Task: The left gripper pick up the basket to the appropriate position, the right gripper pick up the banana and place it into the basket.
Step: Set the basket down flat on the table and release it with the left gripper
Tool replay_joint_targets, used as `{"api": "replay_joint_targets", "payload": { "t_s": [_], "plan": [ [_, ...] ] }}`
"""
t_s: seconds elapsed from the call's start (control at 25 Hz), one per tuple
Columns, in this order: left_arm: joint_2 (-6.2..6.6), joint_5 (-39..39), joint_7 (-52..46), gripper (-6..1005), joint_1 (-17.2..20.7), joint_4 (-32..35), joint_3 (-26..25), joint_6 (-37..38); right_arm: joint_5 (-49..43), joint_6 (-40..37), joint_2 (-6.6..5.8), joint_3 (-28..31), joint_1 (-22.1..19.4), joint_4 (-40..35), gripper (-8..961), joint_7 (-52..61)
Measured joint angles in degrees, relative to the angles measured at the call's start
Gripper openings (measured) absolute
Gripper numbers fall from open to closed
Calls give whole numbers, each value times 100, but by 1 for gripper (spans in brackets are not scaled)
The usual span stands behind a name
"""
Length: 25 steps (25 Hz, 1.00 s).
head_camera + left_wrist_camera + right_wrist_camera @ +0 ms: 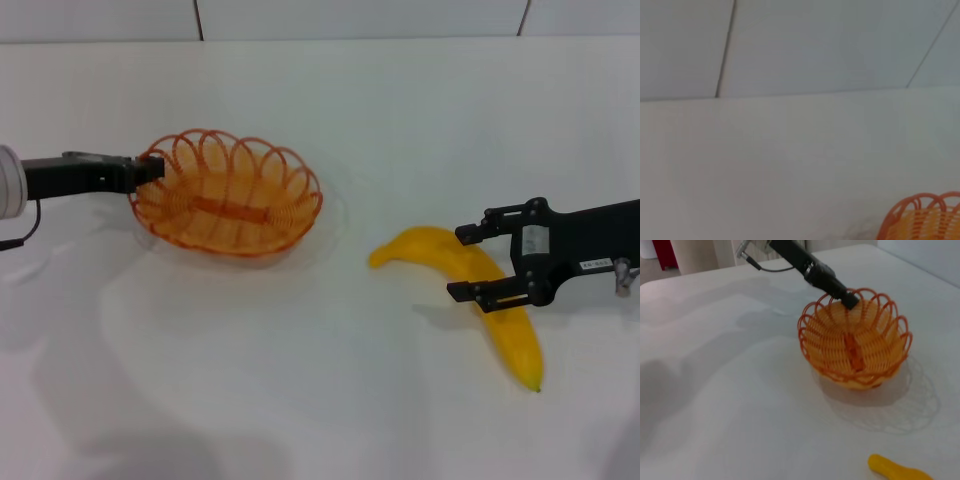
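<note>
Now, from the head camera, the basket (pixel 228 194) is seen on the white table (pixel 320 400), left of centre, with the left gripper (pixel 150 168) reaching in from the left edge and clamped on the scalloped rim at the basket's left side; well apart to the right, the banana (pixel 480 292) is laid flat on the table, its dark tip pointing toward the robot, and the right gripper (pixel 478 262) is seen coming in from the right with its fingers spread wide, one on the far side of the banana's middle and one on the near side, the fruit sitting between them but not yet squeezed. On to the left wrist camera, where only a corner of the basket (pixel 925 217) is shown against the bare table and the tiled wall (pixel 800 45) behind. Over to the right wrist camera, the basket (pixel 855 342) is seen whole, gripped at its rim by the left gripper (pixel 849 301), and just the stem end of the banana (pixel 895 470) is caught at the frame's edge, well apart from the basket
</note>
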Motion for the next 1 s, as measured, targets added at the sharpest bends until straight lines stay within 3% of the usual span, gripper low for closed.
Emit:
{"api": "replay_joint_targets", "payload": {
  "t_s": [0.24,1.0],
  "plan": [
    [4,-356,207,105,46,-217,-10,-123,-66,71,0,-10,59,97,752,-6],
    [15,-338,230,138,0,-579,-9,-294,-68,93,0,-18,116,162,752,-11]
  ]
}}
